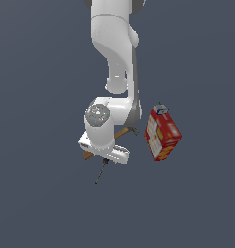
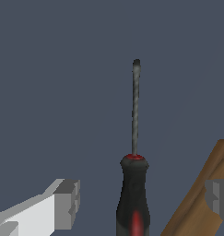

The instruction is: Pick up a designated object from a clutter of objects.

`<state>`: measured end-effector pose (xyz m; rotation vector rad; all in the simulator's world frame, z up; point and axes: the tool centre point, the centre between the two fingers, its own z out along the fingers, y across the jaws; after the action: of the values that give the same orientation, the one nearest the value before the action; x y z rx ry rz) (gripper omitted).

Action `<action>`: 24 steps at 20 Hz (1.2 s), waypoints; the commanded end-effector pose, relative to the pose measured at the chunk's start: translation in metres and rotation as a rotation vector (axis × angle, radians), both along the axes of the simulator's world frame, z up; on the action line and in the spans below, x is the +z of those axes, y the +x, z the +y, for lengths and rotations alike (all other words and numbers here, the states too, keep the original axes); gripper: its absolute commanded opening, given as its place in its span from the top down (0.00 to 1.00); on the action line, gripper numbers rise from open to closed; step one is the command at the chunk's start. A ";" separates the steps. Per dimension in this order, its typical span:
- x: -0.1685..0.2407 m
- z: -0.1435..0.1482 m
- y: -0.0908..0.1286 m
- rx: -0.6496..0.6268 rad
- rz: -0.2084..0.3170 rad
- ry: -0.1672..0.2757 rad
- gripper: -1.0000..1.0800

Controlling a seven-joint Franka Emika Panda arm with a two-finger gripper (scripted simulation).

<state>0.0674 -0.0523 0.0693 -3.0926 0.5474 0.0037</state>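
The screwdriver (image 2: 133, 198) has a black handle with red marks and a slim dark shaft (image 2: 135, 108). It lies on the grey floor. My gripper (image 2: 143, 201) is open, and the handle sits between its two grey fingertips (image 2: 68, 203) without touching them. In the exterior view the white hand (image 1: 103, 145) covers the handle from above. Only the shaft (image 1: 100, 173) sticks out below the hand.
The wooden hammer handle (image 2: 203, 193) lies close beside the screwdriver, next to one fingertip. In the exterior view the hammer (image 1: 123, 132) runs under the hand, with its dark head toward the exterior view's right. The red cracker box (image 1: 162, 134) stands further to the exterior view's right.
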 end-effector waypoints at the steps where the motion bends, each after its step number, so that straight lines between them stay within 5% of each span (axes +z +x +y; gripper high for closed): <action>1: -0.004 -0.002 0.000 -0.007 -0.002 -0.001 0.04; 21: -0.055 -0.002 0.000 -0.007 -0.002 -0.001 0.04; 22: -0.055 -0.002 0.000 -0.007 -0.002 -0.001 1.00; 24: -0.055 -0.002 0.000 -0.007 -0.002 -0.001 1.00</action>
<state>0.0672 -0.0538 0.0146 -3.0916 0.5588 0.0019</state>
